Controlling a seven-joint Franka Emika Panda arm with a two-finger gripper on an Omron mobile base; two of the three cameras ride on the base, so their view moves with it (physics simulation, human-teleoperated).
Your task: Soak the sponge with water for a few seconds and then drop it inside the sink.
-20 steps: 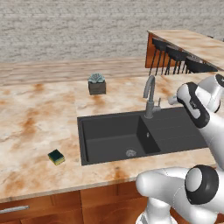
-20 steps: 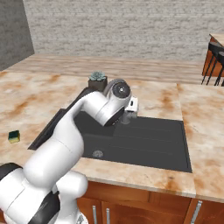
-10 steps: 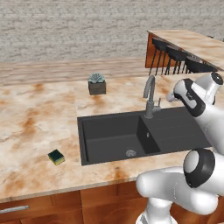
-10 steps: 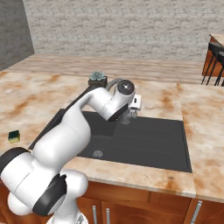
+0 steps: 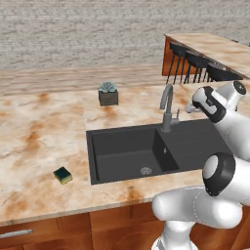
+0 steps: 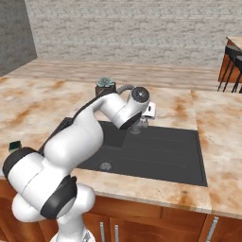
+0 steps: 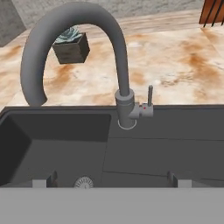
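Note:
The sponge, a small green-topped yellow block, lies on the marble counter left of the sink, far from my hand; it also sits at the left edge. My gripper hovers just right of the grey curved faucet, open and holding nothing. In the hand view the gripper faces the faucet and its small lever, with the sink and drain below. The gripper is above the sink's back edge. No water is in view at the spout.
A dark square pot with a succulent stands on the counter behind the sink, also seen beyond the faucet. A raised bar counter with dark stools lies at the back right. Open marble counter spreads left of the sink.
The arm has swung, carrying the hand a little forward at the sink's back edge by the faucet. The jaws stay open. The sponge has not moved.

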